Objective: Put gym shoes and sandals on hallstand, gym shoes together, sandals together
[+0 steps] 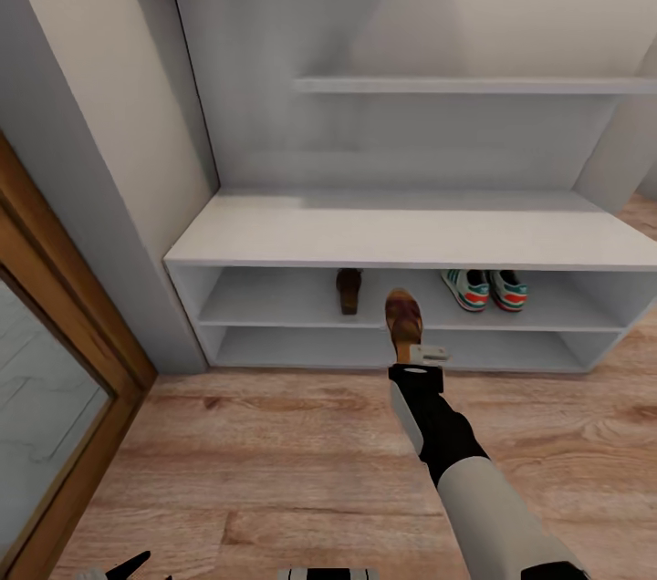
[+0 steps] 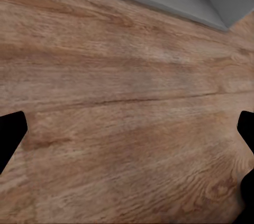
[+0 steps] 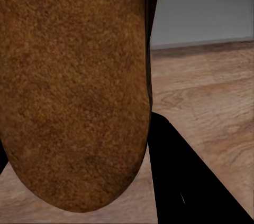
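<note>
floor: light wood-plank corridor floor (image 1: 274,471), runs up to the base of the rack; wood-framed mirror or door panel (image 1: 55,398) at the head view's left edge.
hallstand: pale grey hallstand (image 1: 411,233) against the wall, bench top over two low open shelves, one wall shelf above on the right part.
gym shoes: both gym shoes (image 1: 484,289) sit side by side on the upper open shelf, right part, heels pointing out toward the robot, touching or nearly so.
sandal on rack: one brown sandal (image 1: 349,290) lies on the same upper shelf, left of centre, well apart from the sneakers.
held sandal: second sandal (image 1: 402,325) is off the floor in front of the rack, at the front edge of the shelves, between the shelved sandal and the sneakers; its brown sole (image 3: 74,86) takes most of the right wrist view.
right gripper: right gripper (image 1: 420,357) reaches forward on the extended arm, clamped on the held sandal's near end; one black finger (image 3: 185,182) lies along the sole edge.
left gripper: left gripper (image 2: 127,139) low near the robot's base, over bare floor with the rack's grey base at the far edge; fingertips (image 2: 10,134) stand wide apart, nothing between them.
contact: held sandal vs. shelf edge, hard to tell if touching from this angle.
</note>
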Tool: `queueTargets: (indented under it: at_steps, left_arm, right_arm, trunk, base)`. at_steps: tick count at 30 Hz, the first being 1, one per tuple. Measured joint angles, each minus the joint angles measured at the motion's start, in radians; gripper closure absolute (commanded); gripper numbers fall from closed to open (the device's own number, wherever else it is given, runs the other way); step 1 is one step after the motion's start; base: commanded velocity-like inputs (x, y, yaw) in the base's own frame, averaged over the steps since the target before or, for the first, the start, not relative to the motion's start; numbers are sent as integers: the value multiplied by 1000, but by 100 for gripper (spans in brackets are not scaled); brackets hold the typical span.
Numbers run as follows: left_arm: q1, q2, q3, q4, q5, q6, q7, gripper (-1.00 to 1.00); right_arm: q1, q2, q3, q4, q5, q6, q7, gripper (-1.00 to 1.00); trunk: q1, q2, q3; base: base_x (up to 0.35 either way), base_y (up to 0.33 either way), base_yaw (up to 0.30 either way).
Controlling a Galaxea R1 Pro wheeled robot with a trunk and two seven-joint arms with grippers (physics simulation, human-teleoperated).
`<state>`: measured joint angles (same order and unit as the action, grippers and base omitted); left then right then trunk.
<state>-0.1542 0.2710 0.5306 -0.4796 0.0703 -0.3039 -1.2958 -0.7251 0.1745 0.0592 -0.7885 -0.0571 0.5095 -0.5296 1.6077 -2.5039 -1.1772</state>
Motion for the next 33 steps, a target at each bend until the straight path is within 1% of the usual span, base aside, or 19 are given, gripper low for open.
queueTargets:
  at_steps: [4,11,16,19,24,29,33]
  left_arm:
    - [0,-1,2,0,0,0,1,-100]
    - [0,-1,1,-4,0,1,1,-100]
    - [0,-1,1,-4,0,1,2,-100]
    - [0,-1,1,-3,0,2,2,-100]
    - [0,-1,1,-2,0,2,2,-100]
    - [0,-2,2,7,-1,2,5,-100]
    - [0,-2,4,8,-2,2,8,-100]
  right_arm:
    - [0,0,-1,3,1,1,0,100]
    - [0,0,-2,4,0,3,0,100]
    - [0,0,-2,4,-2,3,0,100]
    - [0,0,-1,2,0,3,0,100]
    - [0,0,-1,0,0,3,0,100]
    - [0,0,-2,0,0,3,0,100]
    - [0,0,-2,1,0,3,0,100]
  trunk:
    - [0,0,0]
    - [1,0,0]
    - [3,-1,-25]
    - [3,-1,-29]
    - [3,-1,-31]
    - [2,-1,-31]
    - [3,-1,-31]
  base:
    - [181,0,0]
    - [17,0,0]
    - [1,0,0]
    - [0,0,0]
    - [22,0,0]
    - [262,0,0]
    - [93,0,0]
